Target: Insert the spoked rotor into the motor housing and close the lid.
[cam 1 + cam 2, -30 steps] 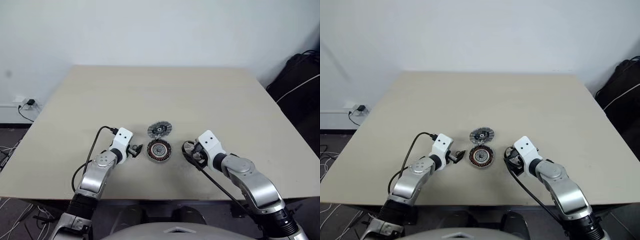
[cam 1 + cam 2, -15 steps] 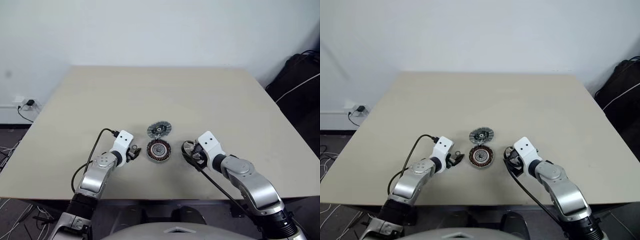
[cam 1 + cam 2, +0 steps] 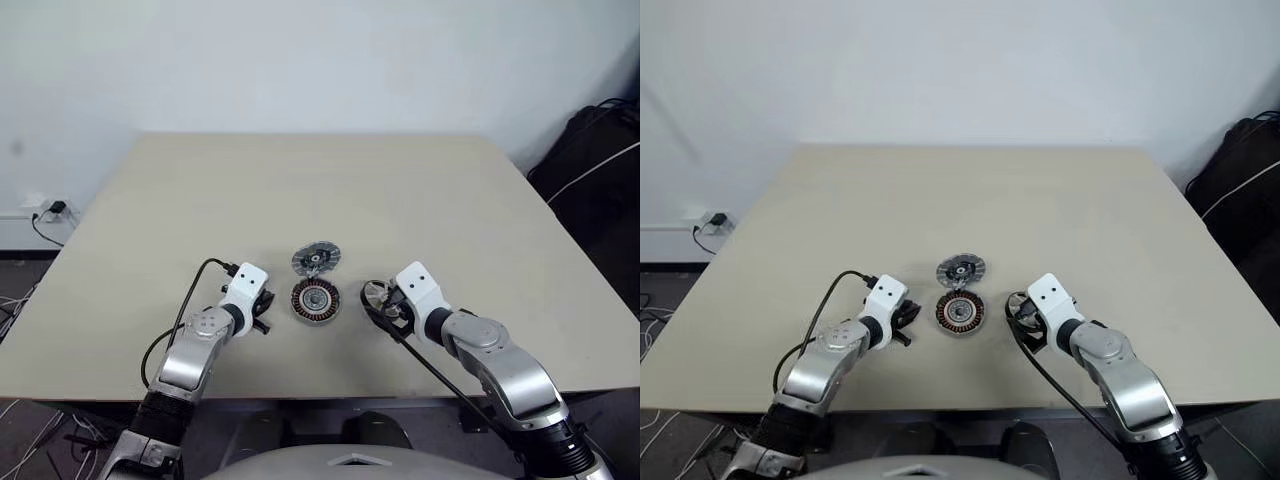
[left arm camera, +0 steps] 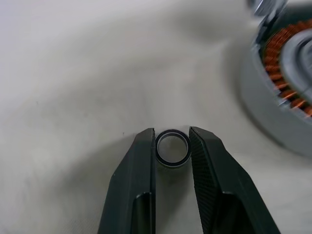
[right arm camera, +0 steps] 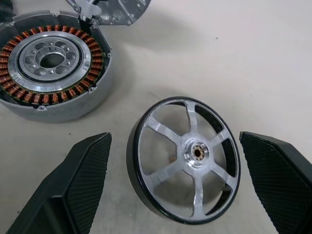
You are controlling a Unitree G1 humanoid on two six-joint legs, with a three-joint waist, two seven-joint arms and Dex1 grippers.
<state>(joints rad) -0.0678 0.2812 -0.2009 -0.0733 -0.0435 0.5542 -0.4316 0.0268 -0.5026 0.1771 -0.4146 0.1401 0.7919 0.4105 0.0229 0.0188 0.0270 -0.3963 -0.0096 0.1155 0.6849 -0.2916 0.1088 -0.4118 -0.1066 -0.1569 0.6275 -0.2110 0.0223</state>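
Centrally, spoked rotor (image 5: 184, 159) is lying flat between wide-spread fingers of right gripper (image 5: 178, 190), untouched; motor housing (image 3: 315, 300) is sitting at its nine o'clock, lid (image 3: 317, 258) at housing's twelve; left gripper (image 4: 171, 148) is pinching small ring (image 4: 172, 148) on table (image 3: 300, 190)

On the beige table (image 3: 400, 190): one copper-wound round motor housing (image 5: 51, 63), one grey ribbed metal lid (image 3: 317, 258), one dark spoked rotor ring (image 5: 184, 158), one small plain black ring (image 4: 172, 147).

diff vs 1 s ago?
The left gripper has closed its fingers from wide open to either side of the small plain ring lying on the table. Unchanged: right gripper open astride the spoked rotor; motor housing and lid in place.
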